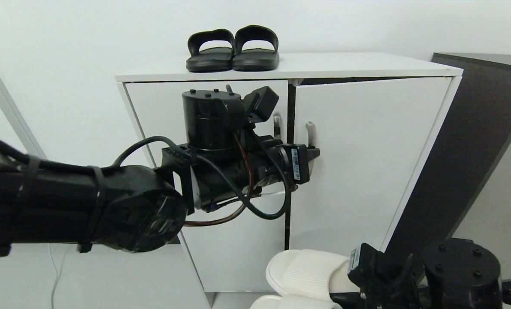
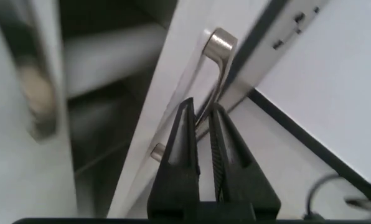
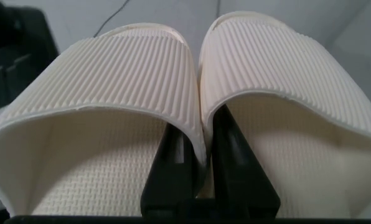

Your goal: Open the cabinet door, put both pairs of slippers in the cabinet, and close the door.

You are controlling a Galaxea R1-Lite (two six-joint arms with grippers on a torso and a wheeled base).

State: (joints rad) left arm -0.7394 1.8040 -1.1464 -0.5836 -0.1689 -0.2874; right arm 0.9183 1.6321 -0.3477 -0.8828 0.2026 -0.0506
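Observation:
A white two-door cabinet (image 1: 367, 64) stands ahead with a pair of black slippers (image 1: 232, 51) on its top. Its right door (image 1: 358, 171) is slightly ajar, with a dark gap along its top and inner edge. My left gripper (image 1: 314, 153) (image 2: 202, 124) is shut on that door's metal handle (image 1: 309, 131) (image 2: 218, 53), and the left wrist view shows a shelf inside the cabinet. Low at the right, my right gripper (image 3: 195, 134) is shut on the pair of white ribbed slippers (image 1: 306, 270) (image 3: 129, 81), pinching their two inner straps together in front of the cabinet's base.
The left door carries its own handle (image 1: 276, 124), partly behind my left wrist. A dark grey panel (image 1: 474, 150) stands close against the cabinet's right side. A thin cable (image 1: 55, 274) hangs by the wall at the lower left.

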